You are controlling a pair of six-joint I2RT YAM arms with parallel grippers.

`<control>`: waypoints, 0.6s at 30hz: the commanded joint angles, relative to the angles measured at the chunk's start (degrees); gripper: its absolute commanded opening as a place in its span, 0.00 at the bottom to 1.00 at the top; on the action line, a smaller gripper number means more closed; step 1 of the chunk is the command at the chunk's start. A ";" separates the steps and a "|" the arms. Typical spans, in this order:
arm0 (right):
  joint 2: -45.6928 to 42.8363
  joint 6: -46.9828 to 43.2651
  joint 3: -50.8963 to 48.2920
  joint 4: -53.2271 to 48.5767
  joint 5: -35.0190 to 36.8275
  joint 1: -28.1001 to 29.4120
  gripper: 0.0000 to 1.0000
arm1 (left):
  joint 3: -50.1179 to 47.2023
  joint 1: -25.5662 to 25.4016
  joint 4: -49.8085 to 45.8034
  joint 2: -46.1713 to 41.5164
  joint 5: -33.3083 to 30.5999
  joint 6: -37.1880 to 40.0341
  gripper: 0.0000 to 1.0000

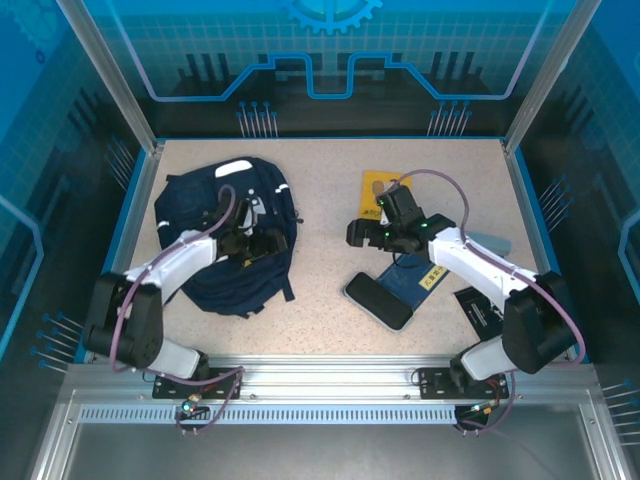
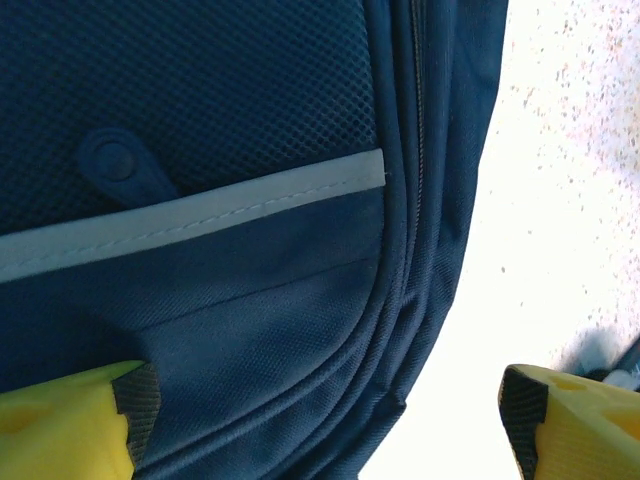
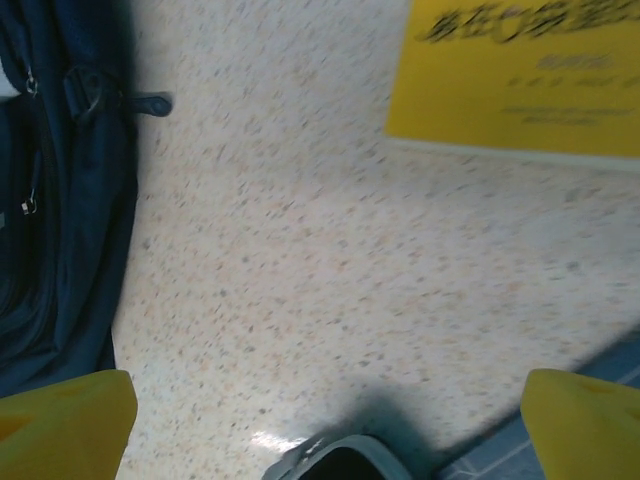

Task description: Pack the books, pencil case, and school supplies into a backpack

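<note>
Right of the backpack [image 1: 225, 290] I have a bare strip of tabletop [image 1: 325, 235] running from the far wall to the near edge, open for an arm to pass. Further right of the backpack it gets crowded. A yellow book [image 1: 375, 185] lies at the far end, with a blue book [image 1: 420, 278] and a black case [image 1: 378, 300] nearer me, the case against the blue book. My left fingers [image 2: 60, 425] stand spread just above the backpack, whose fabric blocks the way down.
</note>
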 commanded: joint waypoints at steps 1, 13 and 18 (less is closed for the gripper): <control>4.35 1.26 2.84 2.57 -4.90 2.86 0.98 | -2.26 2.60 -3.32 -6.46 -3.10 -2.67 0.88; 29.41 7.44 24.20 8.77 -14.90 10.14 0.78 | -7.52 14.58 1.28 -7.57 -5.60 -9.43 0.63; 35.85 11.53 28.21 8.58 -16.67 10.18 0.65 | -9.22 15.08 1.54 -4.44 -7.77 -9.28 0.58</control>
